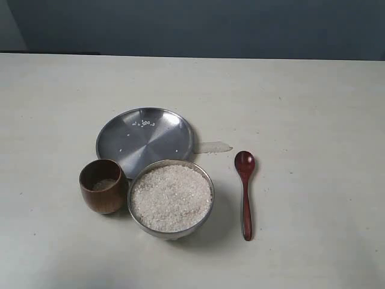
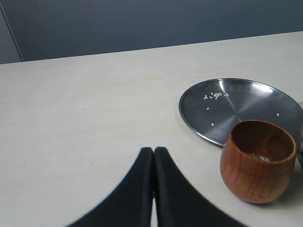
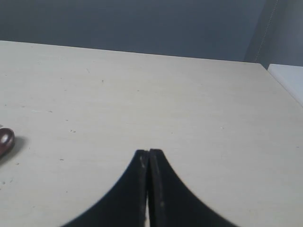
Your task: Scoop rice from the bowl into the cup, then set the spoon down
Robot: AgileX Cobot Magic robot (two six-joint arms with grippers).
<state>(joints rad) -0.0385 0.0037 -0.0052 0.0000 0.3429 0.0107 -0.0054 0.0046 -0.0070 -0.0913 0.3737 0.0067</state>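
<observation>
My left gripper (image 2: 153,152) and right gripper (image 3: 149,153) are closed on nothing, since the spoon (image 1: 245,200) lies unheld right of the bowl (image 1: 170,232) of rice (image 1: 171,197), with the cup (image 1: 103,188) just beside it for short carries.

Soft even light, faint shadows, slight haze

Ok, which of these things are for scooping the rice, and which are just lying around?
For the job: rice, bowl, cup, spoon.
Lying about: plate, stray grains on it, pale scrap beside it.
</observation>
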